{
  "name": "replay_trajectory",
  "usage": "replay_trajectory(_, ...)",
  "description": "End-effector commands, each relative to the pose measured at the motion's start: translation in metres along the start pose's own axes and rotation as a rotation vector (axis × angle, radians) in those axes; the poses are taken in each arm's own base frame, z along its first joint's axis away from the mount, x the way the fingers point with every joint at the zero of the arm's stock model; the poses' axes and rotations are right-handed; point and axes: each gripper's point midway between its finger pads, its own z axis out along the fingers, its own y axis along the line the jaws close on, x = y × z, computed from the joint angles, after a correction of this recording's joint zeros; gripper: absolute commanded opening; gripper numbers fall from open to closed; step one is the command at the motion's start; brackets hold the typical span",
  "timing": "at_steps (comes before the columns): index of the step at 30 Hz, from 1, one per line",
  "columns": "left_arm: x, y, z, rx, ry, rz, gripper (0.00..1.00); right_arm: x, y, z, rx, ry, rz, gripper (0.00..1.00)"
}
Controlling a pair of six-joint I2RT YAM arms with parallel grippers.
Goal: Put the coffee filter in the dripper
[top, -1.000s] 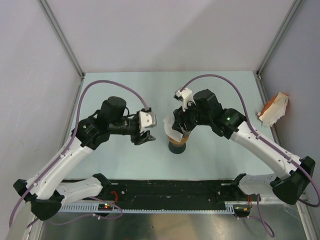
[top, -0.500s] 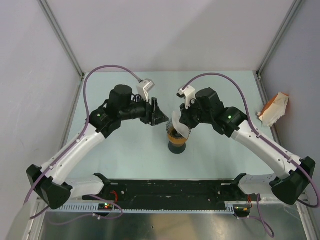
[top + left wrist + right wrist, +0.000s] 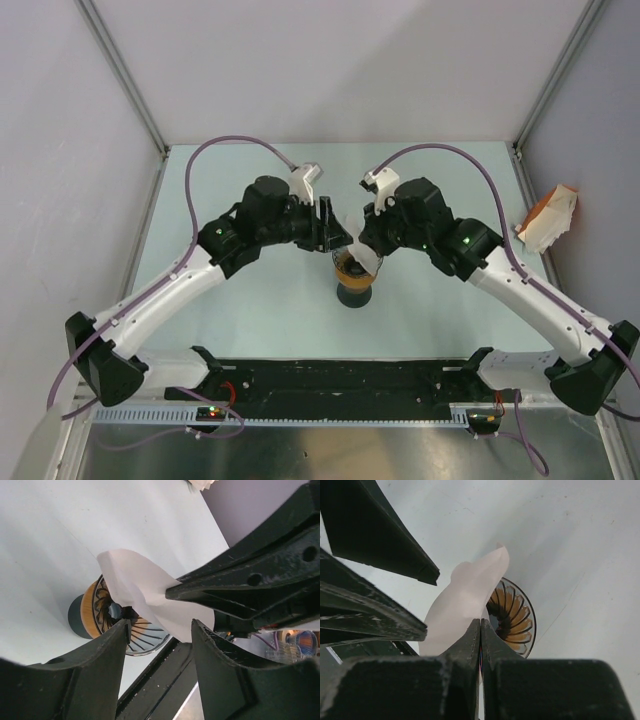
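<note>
The coffee filter (image 3: 358,248) is a white paper sheet standing tilted over the dripper (image 3: 352,268). Its lower edge hangs above the dripper's ribbed mouth (image 3: 145,639). The dripper sits on an orange ring (image 3: 89,611) above a dark base. My right gripper (image 3: 480,624) is shut on the filter's (image 3: 465,597) near edge, just above the dripper (image 3: 516,616). My left gripper (image 3: 160,630) stands open beside the filter (image 3: 142,585), whose edge is between its fingers. In the top view the left gripper (image 3: 335,232) is close to the filter's left side.
An orange-and-white packet (image 3: 548,220) lies at the table's right edge. A black rail (image 3: 340,385) runs along the near edge between the arm bases. Grey walls close in the table on three sides.
My left arm has swung right and forward until its open gripper is beside the filter. My right gripper has shut on the filter.
</note>
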Motion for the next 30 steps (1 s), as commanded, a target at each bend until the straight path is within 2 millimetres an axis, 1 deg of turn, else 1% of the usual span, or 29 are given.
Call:
replay_trajectory(1, -0.007, 0.006, 0.009, -0.053, -0.036, -0.012, 0.56, -0.035, 0.006, -0.018, 0.008, -0.121, 0.055, 0.0)
replay_trajectory(5, 0.001, 0.017, 0.014, -0.102, -0.011, -0.019, 0.46, -0.038, 0.01, -0.023, 0.0, -0.133, 0.066, 0.0)
replay_trajectory(7, 0.004, 0.019, 0.015, -0.108, 0.0, -0.02, 0.41, -0.036, 0.009, -0.024, 0.008, -0.126, 0.059, 0.0)
replay_trajectory(9, 0.005, 0.019, 0.014, -0.109, 0.004, -0.015, 0.29, -0.031, 0.004, -0.023, 0.03, -0.109, 0.043, 0.0)
replay_trajectory(13, 0.005, 0.016, 0.009, -0.097, 0.011, 0.007, 0.06, -0.011, -0.012, -0.02, 0.1, -0.052, -0.01, 0.0)
replay_trajectory(14, 0.005, 0.015, 0.008, -0.095, 0.012, 0.01, 0.03, -0.005, -0.016, -0.019, 0.114, -0.038, -0.022, 0.0)
replay_trajectory(16, 0.004, 0.015, 0.007, -0.094, 0.012, 0.017, 0.01, 0.003, -0.02, -0.017, 0.123, -0.017, -0.039, 0.0)
replay_trajectory(18, 0.004, 0.014, 0.005, -0.09, 0.012, 0.026, 0.0, 0.007, -0.022, -0.015, 0.125, -0.003, -0.057, 0.0)
replay_trajectory(20, 0.002, 0.012, 0.004, -0.09, 0.007, 0.037, 0.0, 0.007, -0.023, -0.014, 0.128, -0.003, -0.073, 0.01)
replay_trajectory(21, 0.002, 0.012, 0.003, -0.094, 0.004, 0.043, 0.0, 0.007, -0.023, -0.014, 0.128, -0.003, -0.079, 0.04)
replay_trajectory(24, -0.002, 0.005, 0.0, -0.09, -0.008, 0.075, 0.0, 0.006, -0.017, -0.014, 0.101, -0.004, -0.083, 0.28)
replay_trajectory(26, -0.003, -0.001, 0.0, -0.085, -0.011, 0.091, 0.0, 0.004, -0.011, -0.012, 0.075, -0.011, -0.068, 0.41)
replay_trajectory(28, -0.005, -0.003, 0.0, -0.089, -0.017, 0.098, 0.0, 0.001, -0.006, -0.009, 0.052, -0.019, -0.045, 0.48)
replay_trajectory(30, -0.007, -0.002, 0.001, -0.104, -0.026, 0.101, 0.0, -0.003, 0.001, -0.008, 0.018, -0.026, -0.022, 0.51)
